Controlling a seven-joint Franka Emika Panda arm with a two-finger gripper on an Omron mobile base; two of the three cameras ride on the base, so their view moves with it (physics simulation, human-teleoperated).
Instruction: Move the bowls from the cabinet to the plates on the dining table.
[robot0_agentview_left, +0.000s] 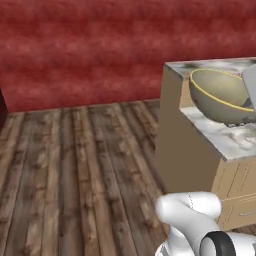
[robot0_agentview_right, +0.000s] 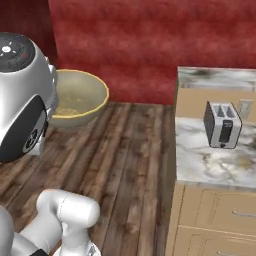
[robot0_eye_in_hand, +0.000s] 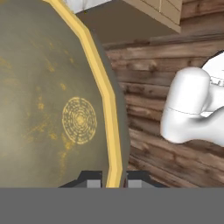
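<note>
My gripper (robot0_eye_in_hand: 114, 182) is shut on the yellowish rim of the deeper olive-beige bowl (robot0_eye_in_hand: 52, 109), and its two dark fingertips (robot0_eye_in_hand: 93, 181) stand on either side of the rim. The bowl (robot0_agentview_left: 218, 96) hangs in the air, tilted, in front of a counter at the right of the left base view. In the right base view the bowl (robot0_agentview_right: 79, 97) floats above the wooden floor, beside my arm's large grey joint. The cabinet, the plates and the dining table are out of view.
A marble-topped counter (robot0_agentview_right: 210, 162) with beige drawers below carries a silver toaster (robot0_agentview_right: 222, 125). Its plain beige end panel (robot0_agentview_left: 182, 150) faces the open wooden floor (robot0_agentview_left: 75, 170). A red wall (robot0_agentview_left: 80, 50) closes the back.
</note>
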